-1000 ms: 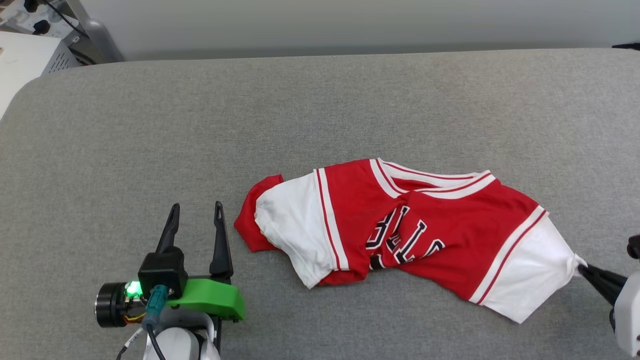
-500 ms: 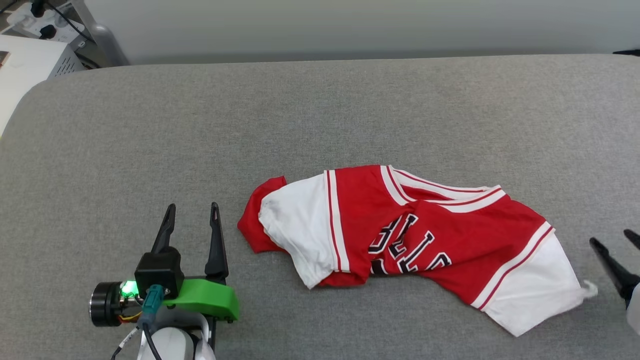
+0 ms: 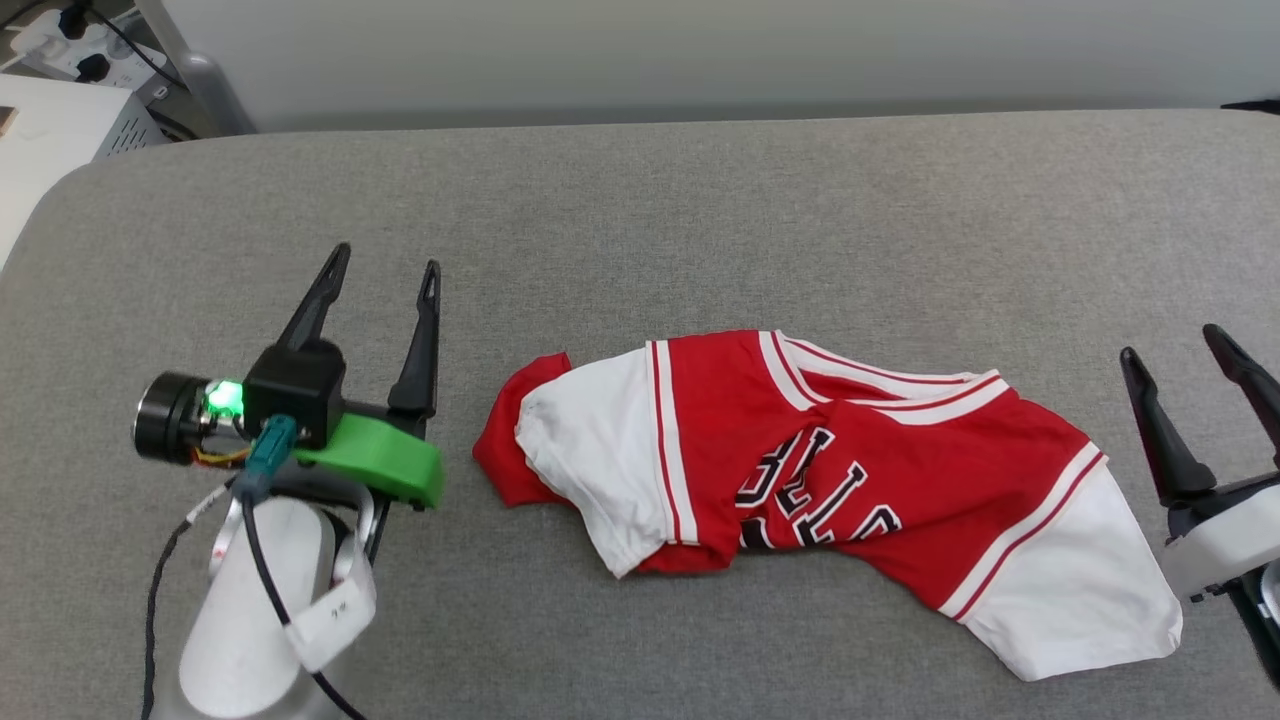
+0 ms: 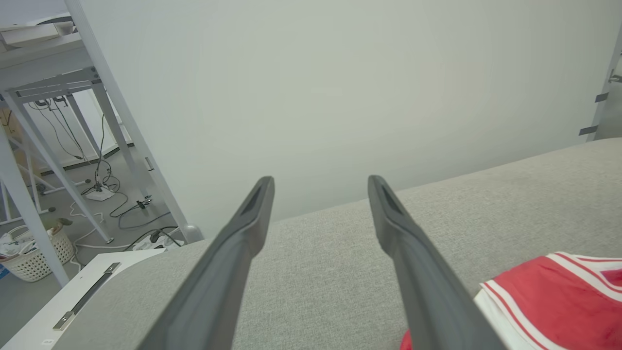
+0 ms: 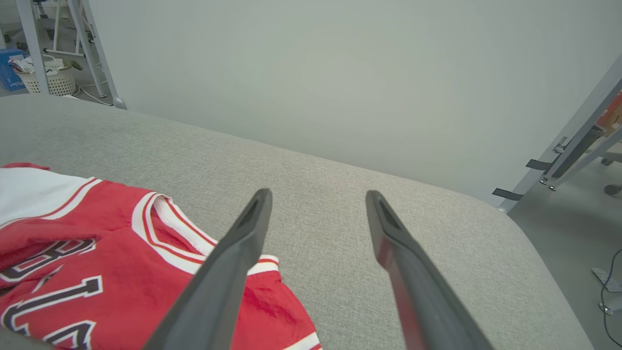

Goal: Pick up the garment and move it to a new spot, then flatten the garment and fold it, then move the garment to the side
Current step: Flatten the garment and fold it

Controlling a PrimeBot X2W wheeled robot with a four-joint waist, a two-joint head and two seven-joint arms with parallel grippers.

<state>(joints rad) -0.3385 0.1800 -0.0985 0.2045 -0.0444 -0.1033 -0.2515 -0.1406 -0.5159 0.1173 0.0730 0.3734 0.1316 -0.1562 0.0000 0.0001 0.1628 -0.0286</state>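
right gripper [image 3: 1170,342]: jaws wide, nothing between them. The release is fresh: one second back those fingers are clamped on the tip of the right sleeve [image 3: 1080,590], half a second back they are already apart. Now the gripper sits just beside that sleeve, not touching, near the right edge of the worktop [image 3: 640,220], and further from the near edge than at release

the sleeve tip, tugged to a point while held, now lies slack and rounded

left gripper [image 3: 388,256]: also wide and empty. It has pushed forward from the near edge and is now level with the left end of the garment [image 3: 930,450], beside the left sleeve [image 3: 590,450], with a gap of bare grey fabric between

the garment rests on the near half of the worktop, right of centre. No shift in the last half second; the small jump before that looks like camera motion, not cloth. It's not flat: the body is bunched, the lettering [image 3: 810,490] is creased across a fold, the collar trim [image 3: 880,385] is skewed toward the far edge and the lower hem is tucked under

read: the drag to the new spot looks done, so the flatten step is next. Both arms are free, one at each end, so pinching a sleeve or shoulder per side and pulling outward seems likely. Risk: the folded-under middle stays trapped unless the cloth gets lifted a bit first
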